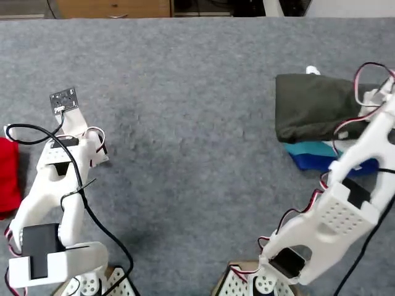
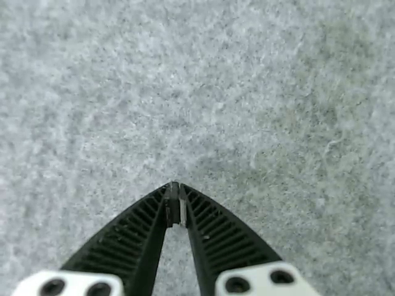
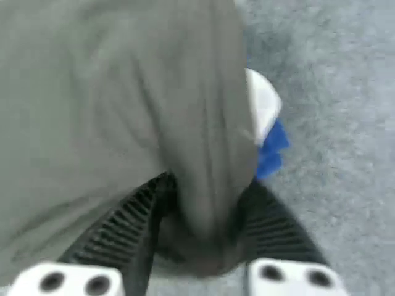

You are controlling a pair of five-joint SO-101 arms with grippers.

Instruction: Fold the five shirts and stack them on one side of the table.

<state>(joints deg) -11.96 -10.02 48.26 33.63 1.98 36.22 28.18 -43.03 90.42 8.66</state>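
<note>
A dark olive shirt [image 1: 311, 105] lies folded on top of a stack at the right side of the table, over a teal shirt [image 1: 308, 150] and a blue shirt [image 1: 311, 162]. My right gripper [image 3: 200, 228] is half open around a fold of the olive shirt [image 3: 111, 92] at the stack's right edge. Beside that fold, a white shirt [image 3: 262, 102] and the blue shirt [image 3: 271, 151] peek out from under it. A red shirt [image 1: 7, 176] lies at the table's left edge. My left gripper [image 2: 174, 203] is shut and empty, just above the bare grey cloth near the red shirt.
The grey table cover [image 1: 185, 123] stretches wide between the two arms. The left arm [image 1: 52, 185] stands close to the red shirt, and the right arm [image 1: 345, 203] slants up along the stack's right side. Wooden furniture [image 1: 111, 7] runs behind the far edge.
</note>
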